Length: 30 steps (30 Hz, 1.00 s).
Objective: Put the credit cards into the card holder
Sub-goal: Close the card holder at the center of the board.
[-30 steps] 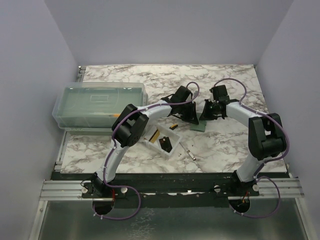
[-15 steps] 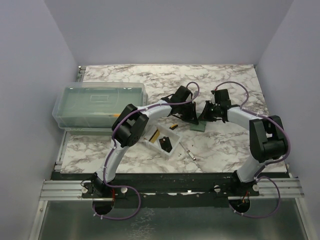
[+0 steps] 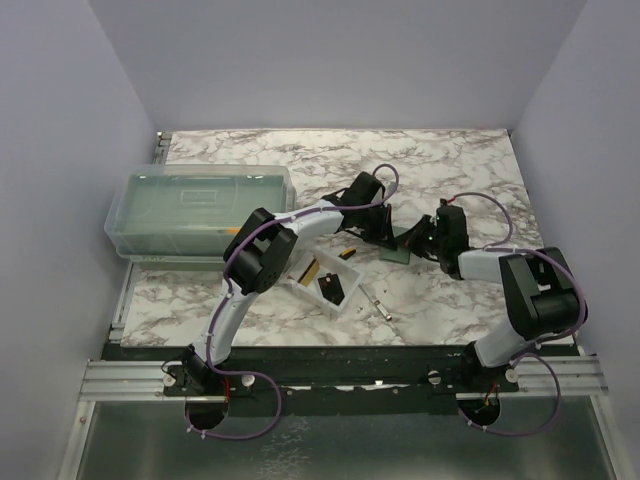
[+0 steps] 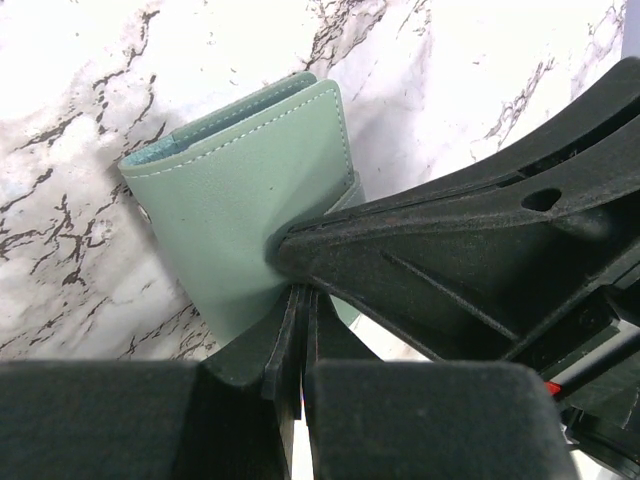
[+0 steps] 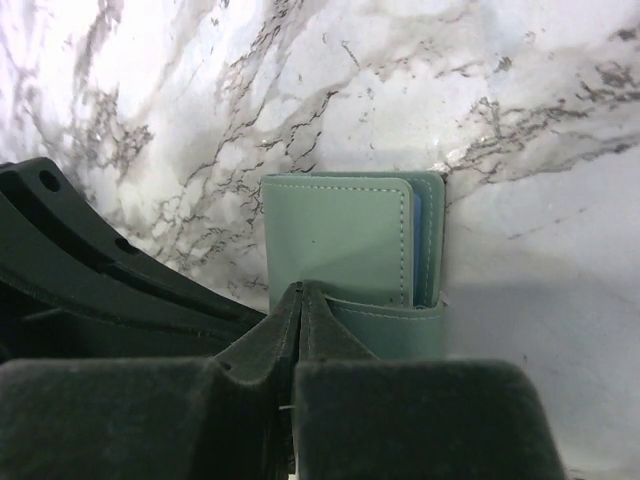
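The sage green card holder [image 3: 396, 254] lies on the marble between my two grippers. It also shows in the left wrist view [image 4: 250, 190] and in the right wrist view [image 5: 340, 240], folded, with a pale blue edge at its right side and its strap across the near end. My left gripper [image 3: 386, 238] [image 4: 300, 300] is shut, tips against the holder's cover. My right gripper [image 3: 413, 243] [image 5: 302, 295] is shut, tips on the cover beside the strap. I see nothing between either pair of jaws. A black card [image 3: 331, 288] and a gold card [image 3: 311, 270] lie in the clear tray [image 3: 345, 301].
A large translucent lidded box [image 3: 195, 210] stands at the left. An orange-handled black tool [image 3: 347, 253] lies by the tray. A small metal piece [image 3: 378, 305] lies near the front. The two grippers almost touch over the holder.
My right arm has turned, keeping its gripper beside the card holder. My left arm and the cards have not moved.
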Available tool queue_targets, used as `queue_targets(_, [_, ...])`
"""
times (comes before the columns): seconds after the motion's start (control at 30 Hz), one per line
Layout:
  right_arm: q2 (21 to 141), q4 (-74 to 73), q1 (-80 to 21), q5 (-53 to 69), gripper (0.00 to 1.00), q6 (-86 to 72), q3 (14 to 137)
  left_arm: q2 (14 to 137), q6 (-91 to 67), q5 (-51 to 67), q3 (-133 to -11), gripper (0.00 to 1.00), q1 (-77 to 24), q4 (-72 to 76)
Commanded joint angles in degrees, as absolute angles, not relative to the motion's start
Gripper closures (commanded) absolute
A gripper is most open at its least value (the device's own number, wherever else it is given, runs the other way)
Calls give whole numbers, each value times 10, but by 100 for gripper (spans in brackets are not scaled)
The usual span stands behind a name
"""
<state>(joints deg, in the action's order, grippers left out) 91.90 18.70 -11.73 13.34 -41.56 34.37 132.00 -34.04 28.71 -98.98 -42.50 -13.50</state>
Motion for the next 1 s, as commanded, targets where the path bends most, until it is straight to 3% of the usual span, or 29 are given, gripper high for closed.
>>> queue_targets(0.0, [940,153,-126,99,100,-471,250,1327,-322,244,-978,100,-423,-181])
queue_targets(0.63, [1112,405,33,325,100,-601,186,1315,-321,254,-971,100,-423,-184])
queue_targets(0.83, [1107,396,35,344,100,-569,205,1307,-322,267,-980,100,-424,-191])
queue_targets(0.97, [997,228,35,325,94,-455,255,1277,-319,281,-1008,85,-423,-216])
